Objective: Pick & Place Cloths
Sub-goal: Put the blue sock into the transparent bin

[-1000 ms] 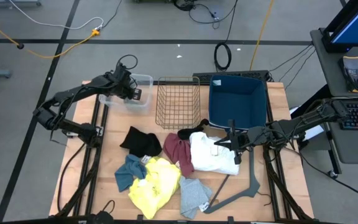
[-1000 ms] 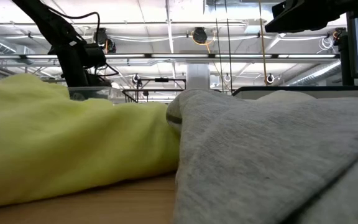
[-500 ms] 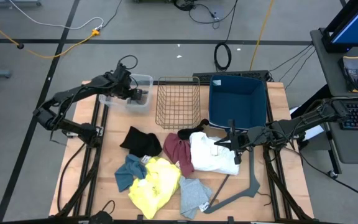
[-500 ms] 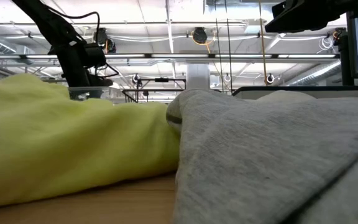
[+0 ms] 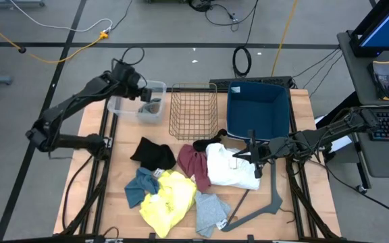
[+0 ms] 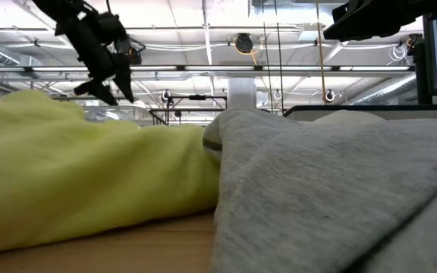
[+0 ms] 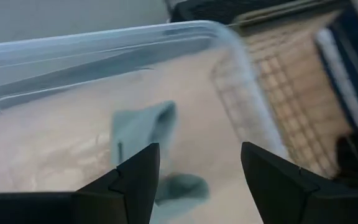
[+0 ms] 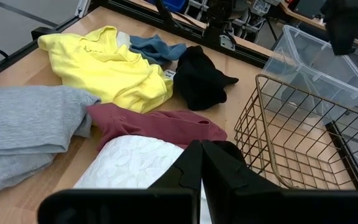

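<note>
My left gripper hovers open above the clear plastic bin. One grey cloth lies crumpled on the bin's floor. The other cloths lie on the table's near half: black, teal-blue, yellow, maroon, white and grey. My right gripper is shut at the white cloth's right edge. My right gripper points its shut fingers level toward the table's left, over the white cloth's right edge. I cannot tell whether the fingertips touch the cloth.
A wire basket and a blue bin stand beside the clear bin along the far edge. A grey angled hanger-like bar lies near the right near corner. In the low view the yellow cloth and the grey cloth fill the foreground.
My left gripper has risen out of the clear bin and drawn back a little toward the far left. The grey cloth now lies free on the bin's floor. My right arm has kept still.
</note>
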Tool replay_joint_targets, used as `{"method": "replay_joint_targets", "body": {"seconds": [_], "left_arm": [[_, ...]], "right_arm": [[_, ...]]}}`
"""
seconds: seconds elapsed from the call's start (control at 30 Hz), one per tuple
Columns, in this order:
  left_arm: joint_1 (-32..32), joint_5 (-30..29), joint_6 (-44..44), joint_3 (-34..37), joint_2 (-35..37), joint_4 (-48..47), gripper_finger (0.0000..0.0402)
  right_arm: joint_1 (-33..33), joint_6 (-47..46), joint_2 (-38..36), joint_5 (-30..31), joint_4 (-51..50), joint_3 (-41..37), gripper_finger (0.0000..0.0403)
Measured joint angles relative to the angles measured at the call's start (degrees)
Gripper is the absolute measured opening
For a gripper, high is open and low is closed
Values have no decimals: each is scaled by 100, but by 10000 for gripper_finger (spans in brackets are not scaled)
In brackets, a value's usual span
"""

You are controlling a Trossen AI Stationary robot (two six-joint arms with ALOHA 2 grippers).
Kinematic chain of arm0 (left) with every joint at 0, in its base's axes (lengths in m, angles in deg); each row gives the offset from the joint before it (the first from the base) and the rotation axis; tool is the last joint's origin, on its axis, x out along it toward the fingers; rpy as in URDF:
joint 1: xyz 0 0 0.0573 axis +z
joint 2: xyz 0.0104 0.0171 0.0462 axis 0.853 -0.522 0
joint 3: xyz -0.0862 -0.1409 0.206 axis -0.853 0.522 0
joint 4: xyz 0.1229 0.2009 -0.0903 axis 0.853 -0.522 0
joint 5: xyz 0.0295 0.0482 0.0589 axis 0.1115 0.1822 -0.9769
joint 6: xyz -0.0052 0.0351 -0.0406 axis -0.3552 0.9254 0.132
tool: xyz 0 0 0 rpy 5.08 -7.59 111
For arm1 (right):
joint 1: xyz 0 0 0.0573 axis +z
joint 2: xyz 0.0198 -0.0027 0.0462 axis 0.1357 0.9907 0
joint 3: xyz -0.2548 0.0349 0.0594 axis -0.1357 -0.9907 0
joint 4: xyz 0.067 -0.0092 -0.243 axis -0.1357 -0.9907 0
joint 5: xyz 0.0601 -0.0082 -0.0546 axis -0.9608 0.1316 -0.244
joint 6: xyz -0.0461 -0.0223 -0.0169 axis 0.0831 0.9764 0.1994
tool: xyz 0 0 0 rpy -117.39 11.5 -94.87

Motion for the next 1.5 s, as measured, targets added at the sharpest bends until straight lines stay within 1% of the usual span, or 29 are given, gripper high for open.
{"method": "replay_joint_targets", "body": {"seconds": [0.17,0.4,0.6,0.73,0.9,1.0,1.1,1.27,1.5], "left_arm": [[-667,5,110,-74,516,-137,230],[-2026,-40,22,-74,1053,-257,230],[-3365,-770,-437,-74,1119,-449,230],[-4181,-1153,-906,-74,1119,-651,230],[-5131,-1558,-1798,-74,1111,-1021,230],[-5631,-1794,-2460,-74,983,-1123,230],[-6065,-1882,-3034,-74,782,-1158,230],[-6677,-2012,-4247,-74,177,-1407,230],[-7197,-1993,-5660,-74,-793,-2538,230]], "right_arm": [[0,19,0,-1,-1,0,0],[0,31,0,0,-1,0,0],[0,33,0,0,-1,0,0],[0,28,0,0,-3,0,0],[0,39,0,0,-3,0,0],[0,42,0,0,-3,0,0],[0,42,0,0,-1,2,0],[0,42,0,0,-4,2,0],[-2,42,0,0,-3,2,0]]}}
